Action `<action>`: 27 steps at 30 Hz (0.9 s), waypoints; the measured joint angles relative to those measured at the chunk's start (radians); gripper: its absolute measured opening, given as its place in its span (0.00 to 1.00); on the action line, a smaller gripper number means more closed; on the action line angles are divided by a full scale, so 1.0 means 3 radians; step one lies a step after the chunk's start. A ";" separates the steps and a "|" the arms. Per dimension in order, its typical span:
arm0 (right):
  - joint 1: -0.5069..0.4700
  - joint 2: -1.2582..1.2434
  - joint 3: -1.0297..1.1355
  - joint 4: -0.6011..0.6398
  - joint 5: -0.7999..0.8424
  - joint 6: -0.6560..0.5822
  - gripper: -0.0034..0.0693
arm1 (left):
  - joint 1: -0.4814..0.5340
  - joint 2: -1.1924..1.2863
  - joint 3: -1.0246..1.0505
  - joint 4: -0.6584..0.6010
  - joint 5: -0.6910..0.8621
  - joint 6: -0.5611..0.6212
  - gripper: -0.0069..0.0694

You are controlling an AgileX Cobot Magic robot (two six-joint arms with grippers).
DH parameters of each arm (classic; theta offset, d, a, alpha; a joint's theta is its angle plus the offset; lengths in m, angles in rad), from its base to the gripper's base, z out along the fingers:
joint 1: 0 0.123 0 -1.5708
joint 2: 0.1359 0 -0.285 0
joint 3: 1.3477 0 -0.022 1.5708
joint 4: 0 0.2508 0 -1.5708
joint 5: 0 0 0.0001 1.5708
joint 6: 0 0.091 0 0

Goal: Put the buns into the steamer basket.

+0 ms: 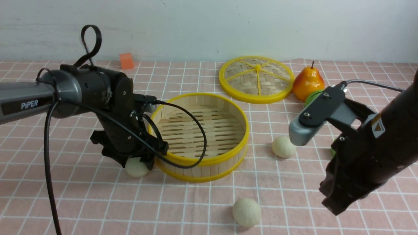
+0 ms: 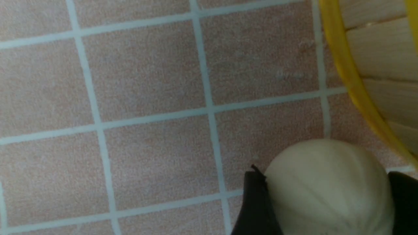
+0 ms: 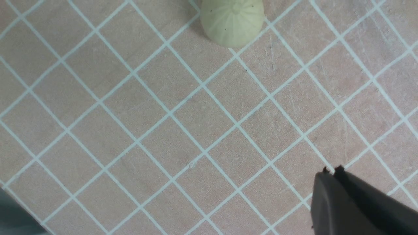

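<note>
The steamer basket (image 1: pixel 200 160) stands empty in the middle of the checked cloth; its yellow rim (image 2: pixel 346 65) also shows in the left wrist view. One bun (image 1: pixel 136 168) lies on the cloth against the basket's left front wall. My left gripper (image 1: pixel 137 163) is down over this bun (image 2: pixel 326 195), a black finger (image 2: pixel 256 202) pressed to each side. A second bun (image 1: pixel 283 147) lies right of the basket and a third (image 1: pixel 247 212) near the front. My right gripper (image 1: pixel 333 205) hangs shut and empty above the cloth at the right (image 3: pixel 331 171). A bun (image 3: pixel 232 21) lies well ahead of it.
The woven yellow-rimmed lid (image 1: pixel 258 80) lies flat behind the basket. An orange-yellow pear (image 1: pixel 307 83) and a green ball (image 1: pixel 312 96), partly hidden by my right arm, sit at the back right. A small orange block (image 1: pixel 126 61) stands by the wall.
</note>
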 joint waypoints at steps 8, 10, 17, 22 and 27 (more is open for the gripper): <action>0.0000 0.0000 0.0000 0.0000 0.0000 0.0070 0.06 | 0.0000 -0.0117 -0.0023 -0.0030 0.0209 -0.0101 0.36; 0.0000 0.0000 0.0000 0.0000 0.0000 0.0070 0.07 | 0.0000 -0.0308 -0.0119 -0.0083 0.0401 -0.0104 0.21; 0.0000 0.0000 0.0000 0.0000 -0.0015 0.0070 0.07 | -0.0261 -0.0649 -0.0639 -0.0297 0.0438 -0.0045 0.09; 0.0000 0.0000 0.0000 0.0048 -0.0015 0.0070 0.08 | -0.0587 -0.0351 -0.1049 -0.0366 0.0282 -0.0028 0.09; 0.0000 0.0000 0.0000 0.0085 -0.0015 0.0070 0.09 | -0.0644 0.0145 -0.1359 -0.0310 0.0285 -0.0106 0.17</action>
